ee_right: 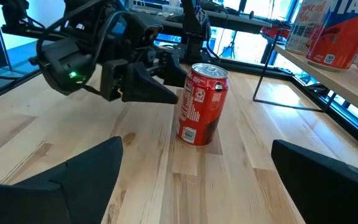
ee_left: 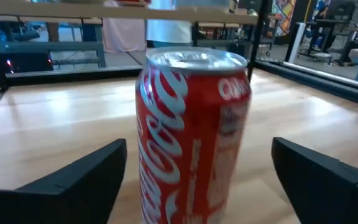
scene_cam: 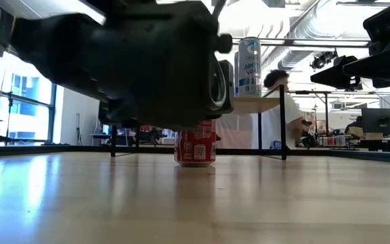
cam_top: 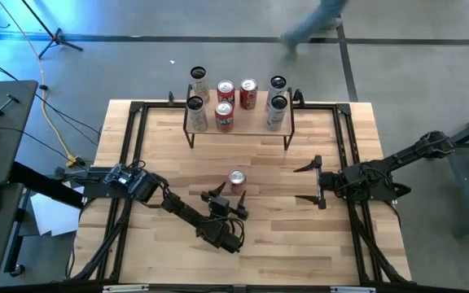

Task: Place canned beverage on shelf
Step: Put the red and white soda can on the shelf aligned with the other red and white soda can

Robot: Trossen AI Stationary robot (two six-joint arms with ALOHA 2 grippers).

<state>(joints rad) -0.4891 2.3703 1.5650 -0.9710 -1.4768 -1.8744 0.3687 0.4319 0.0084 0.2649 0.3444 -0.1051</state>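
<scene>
Left tool [cam_top: 225, 201] is hovering spread wide above the worktop [cam_top: 161, 155], holding nothing, its fingers flanking the upright red can [cam_top: 237, 180] short of the shelf [cam_top: 238, 124]. Low view: can is standing alone. Wrist views: rigid, smooth, likely slippery; mid-wall grasp seems best. Right tool [cam_top: 315, 182] is waiting, spread wide.

can [cam_top: 237, 180] on table [cam_top: 300, 236], before shelf [cam_top: 238, 130].
</scene>
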